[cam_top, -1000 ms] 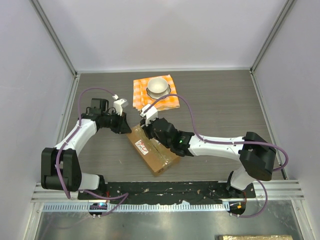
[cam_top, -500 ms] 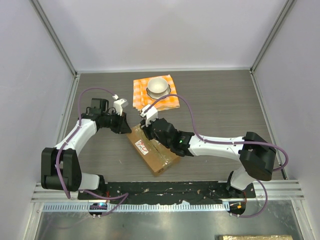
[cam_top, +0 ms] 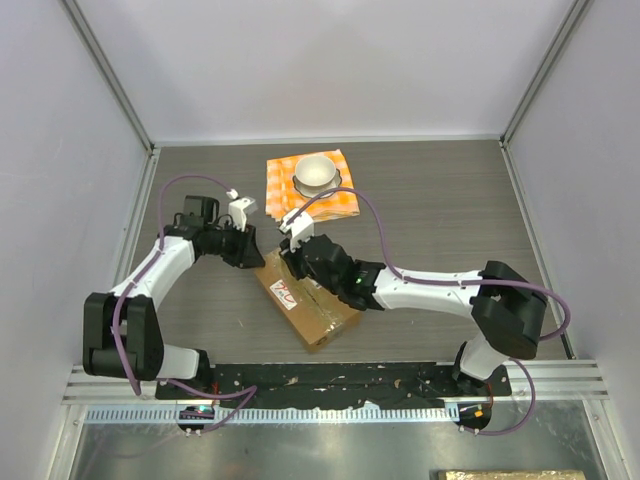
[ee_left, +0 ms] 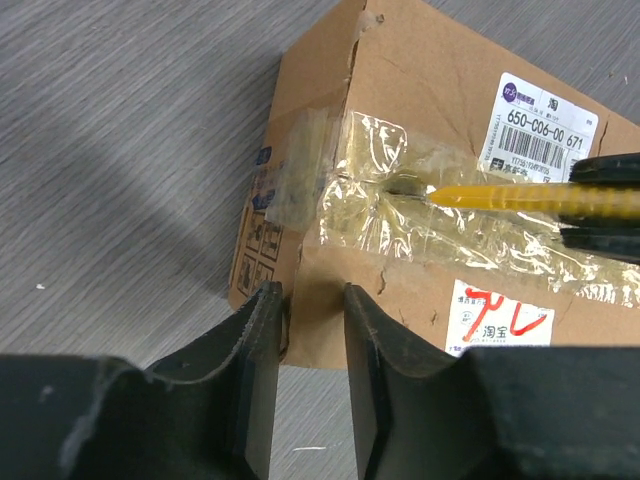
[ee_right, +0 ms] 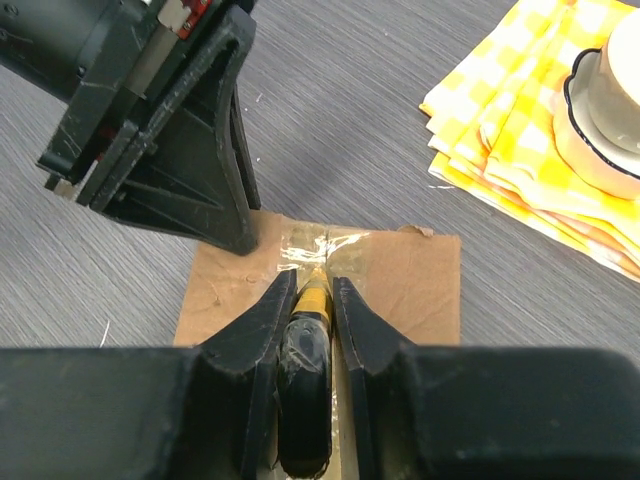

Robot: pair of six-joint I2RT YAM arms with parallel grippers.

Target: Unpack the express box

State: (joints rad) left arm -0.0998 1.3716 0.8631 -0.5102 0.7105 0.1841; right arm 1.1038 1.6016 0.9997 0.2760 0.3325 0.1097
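Left gripper (ee_left: 313, 295) has cracked its jaws a touch wider, parked at the box's far-left end, pinching nothing I can see | right gripper (ee_right: 313, 285) clamped on a yellow-black knife (ee_left: 500, 197), tip in the glossy wrinkled tape (ee_left: 400, 215) | express box (cam_top: 305, 300): brown corrugated carton, mid-table between my arms, long axis running far-left to near-right | orange checked cloth (cam_top: 340, 203) with a white bowl (cam_top: 315, 172) just behind it

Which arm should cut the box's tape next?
Right: the right gripper holds the yellow cutter with its tip on the tape of the express box. The left gripper sits at the box's end, without a tool.
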